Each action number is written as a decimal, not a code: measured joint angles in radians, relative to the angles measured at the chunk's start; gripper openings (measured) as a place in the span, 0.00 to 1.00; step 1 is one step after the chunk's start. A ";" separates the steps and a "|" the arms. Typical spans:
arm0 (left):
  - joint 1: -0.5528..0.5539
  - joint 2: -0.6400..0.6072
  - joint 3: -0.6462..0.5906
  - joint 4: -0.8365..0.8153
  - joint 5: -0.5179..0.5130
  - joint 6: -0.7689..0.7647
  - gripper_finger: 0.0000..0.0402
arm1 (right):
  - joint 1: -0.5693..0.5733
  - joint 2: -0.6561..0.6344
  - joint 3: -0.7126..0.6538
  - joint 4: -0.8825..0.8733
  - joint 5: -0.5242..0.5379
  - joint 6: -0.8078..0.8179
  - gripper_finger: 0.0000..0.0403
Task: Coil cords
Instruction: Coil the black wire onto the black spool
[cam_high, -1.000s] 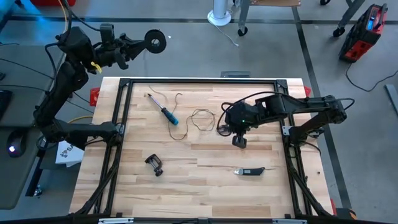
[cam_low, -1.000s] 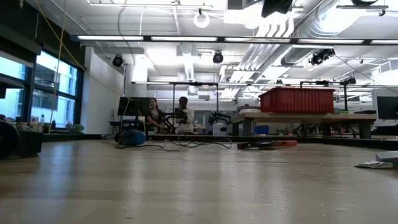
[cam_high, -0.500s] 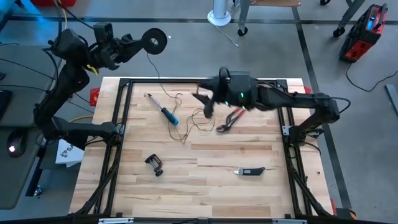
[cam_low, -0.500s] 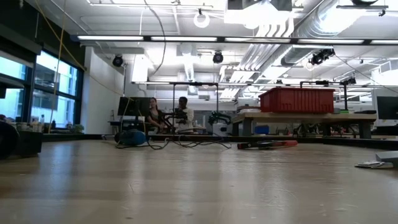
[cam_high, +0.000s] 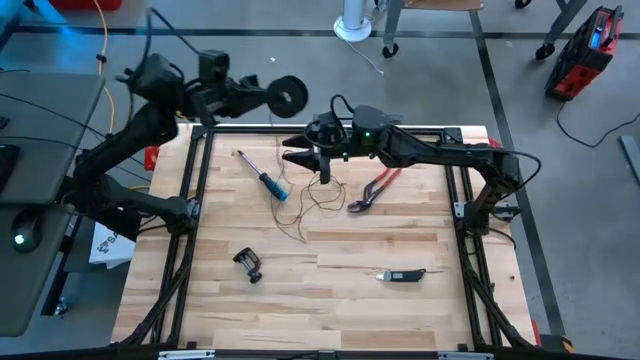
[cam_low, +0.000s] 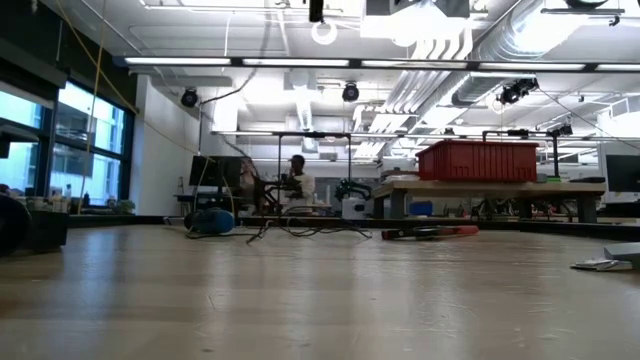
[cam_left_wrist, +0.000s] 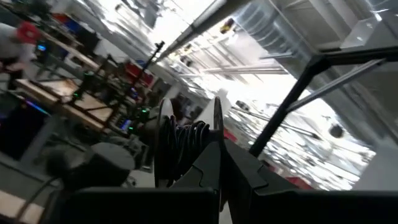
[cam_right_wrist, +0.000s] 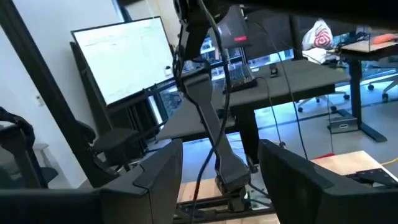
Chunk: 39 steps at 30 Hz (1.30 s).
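Note:
The small black reel (cam_high: 288, 96) hangs beyond the table's far edge with my left gripper (cam_high: 262, 95) shut on it. In the left wrist view, dark cord (cam_left_wrist: 189, 140) is wound between its two discs. The rest of the thin cord (cam_high: 312, 196) lies in loose loops on the wood between the blue screwdriver and the red pliers. My right gripper (cam_high: 308, 160) stands open above the far middle of the table, over the loops, pointing toward the table's left. Its fingers (cam_right_wrist: 155, 180) have nothing between them. My left gripper pinches the reel by the rim of one disc (cam_left_wrist: 217, 149) between its two fingers. The fingers come about level from the table's left. The reel is lifted clear of the table, one flat face turned up in the high view.
A blue-handled screwdriver (cam_high: 266, 179) lies at the far left of the table. Red pliers (cam_high: 376, 188) lie right of the cord, a black clamp (cam_high: 248, 264) near left, and a black tool (cam_high: 402, 275) near right. A black frame (cam_high: 330, 131) borders the table.
My right gripper has opened, swung from beside the red pliers toward the table's far left, and turned to point left. My left gripper has carried the reel toward the table's right along the far edge. The loose cord loops have shifted slightly on the wood.

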 joint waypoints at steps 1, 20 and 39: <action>-0.006 0.014 0.000 0.023 0.007 -0.004 0.00 | 0.000 0.005 0.000 0.000 0.001 0.000 0.51; 0.001 0.014 -0.001 0.044 0.027 -0.027 0.00 | 0.000 -0.054 0.000 -0.057 -0.008 -0.104 0.44; -0.019 0.047 -0.001 0.050 -0.015 -0.001 0.00 | 0.014 -0.044 0.000 -0.079 0.117 -0.129 0.44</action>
